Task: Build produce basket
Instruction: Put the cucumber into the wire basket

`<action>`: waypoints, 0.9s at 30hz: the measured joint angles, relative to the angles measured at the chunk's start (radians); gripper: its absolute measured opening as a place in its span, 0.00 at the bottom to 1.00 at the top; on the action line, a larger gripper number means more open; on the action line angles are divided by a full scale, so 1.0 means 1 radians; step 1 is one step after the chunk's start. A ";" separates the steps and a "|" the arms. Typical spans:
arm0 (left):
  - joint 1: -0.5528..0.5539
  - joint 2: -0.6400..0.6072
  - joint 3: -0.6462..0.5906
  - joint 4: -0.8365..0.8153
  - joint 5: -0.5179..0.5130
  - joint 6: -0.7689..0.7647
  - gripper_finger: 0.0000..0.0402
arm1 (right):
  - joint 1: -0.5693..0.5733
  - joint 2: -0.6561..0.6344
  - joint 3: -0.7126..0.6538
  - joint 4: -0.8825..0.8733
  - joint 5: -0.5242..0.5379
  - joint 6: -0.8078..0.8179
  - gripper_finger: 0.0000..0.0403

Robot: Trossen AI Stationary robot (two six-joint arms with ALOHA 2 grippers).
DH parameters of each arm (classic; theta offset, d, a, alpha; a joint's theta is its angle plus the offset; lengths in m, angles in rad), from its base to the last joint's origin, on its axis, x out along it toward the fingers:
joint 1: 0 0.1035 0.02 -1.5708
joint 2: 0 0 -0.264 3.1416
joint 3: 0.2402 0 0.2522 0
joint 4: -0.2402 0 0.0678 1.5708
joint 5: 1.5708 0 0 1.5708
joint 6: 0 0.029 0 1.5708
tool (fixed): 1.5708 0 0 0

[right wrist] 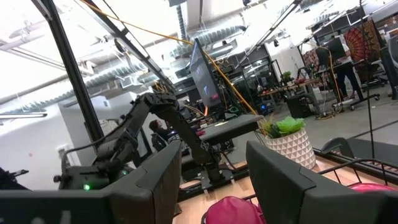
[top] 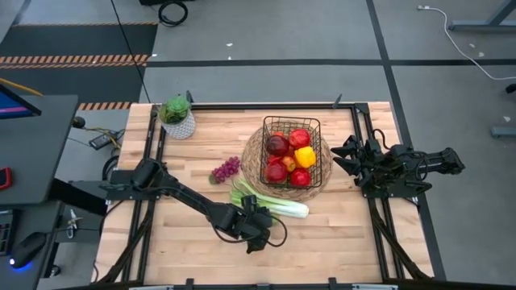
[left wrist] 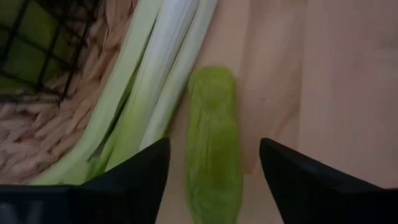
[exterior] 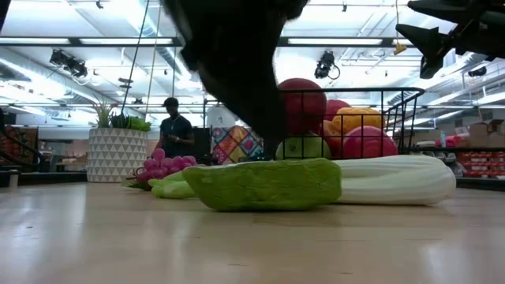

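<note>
Fingers of the left gripper [left wrist: 214, 180] are standing open, straddling the cucumber [left wrist: 212, 143] with a gap on each side, not gripping it. Cucumber is lying flat on the tabletop [top: 339, 234], just beside the leek [top: 270, 199] on its near side. Leek is resting with one side against the round woven mat [top: 256, 157]. Basket [top: 292, 151] is sitting on that mat, right of centre, holding red apples [top: 278, 146], a red pepper [top: 299, 138] and a yellow pepper [top: 305, 156]; something green is showing low inside it in the low view. Purple grapes [top: 226, 169] are lying on the tabletop left of the mat, apart from the leek. Potted plant [top: 176, 115] is standing at the far left. Right gripper [top: 345, 155] is hovering at the right edge beside the basket, fingers apart, holding nothing.
</note>
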 joint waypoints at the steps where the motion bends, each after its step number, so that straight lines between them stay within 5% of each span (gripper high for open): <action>1: 0.003 0.000 -0.012 0.001 0.000 0.000 0.65 | 0.000 0.000 0.000 0.000 0.000 0.000 0.47; 10: 0.025 0.000 -0.136 0.150 0.060 -0.021 0.68 | 0.000 0.000 0.000 0.000 0.000 0.000 0.47; 27: 0.032 -0.001 -0.193 0.175 0.094 -0.022 0.41 | 0.000 0.000 0.000 -0.001 -0.001 0.000 0.47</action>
